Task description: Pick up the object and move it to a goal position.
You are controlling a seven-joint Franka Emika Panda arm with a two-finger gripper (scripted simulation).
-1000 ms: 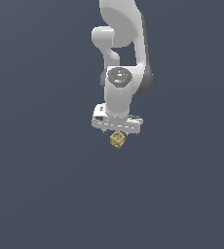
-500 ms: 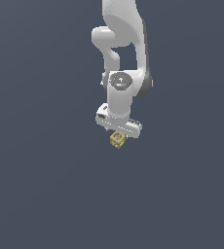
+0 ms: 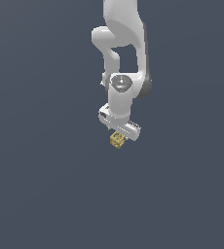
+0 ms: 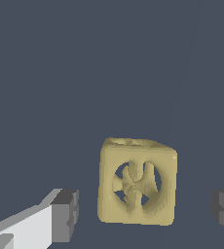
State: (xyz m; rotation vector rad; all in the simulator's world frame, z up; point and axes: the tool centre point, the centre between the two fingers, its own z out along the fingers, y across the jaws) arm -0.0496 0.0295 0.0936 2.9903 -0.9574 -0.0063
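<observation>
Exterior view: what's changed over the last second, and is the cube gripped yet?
The gripper has twisted about its wrist, so its white bar now slants down toward the exterior view's right. The cube stayed just beneath it, in about the same spot. Not gripped: in the wrist view the cube sits between the fingers with gaps on both sides.

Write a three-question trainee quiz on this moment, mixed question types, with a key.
1. True or false: in the wrist view the fingers are touching the cube.
2. Multiple choice: in the exterior view the cube sits (a) directly beneath the gripper, (b) far off to one side, (c) above the arm.
3. What colour is the cube?

Key: 1. False, there is a visible gap on each side. 2. (a). 3. Yellowish-tan with darker marks.
</observation>
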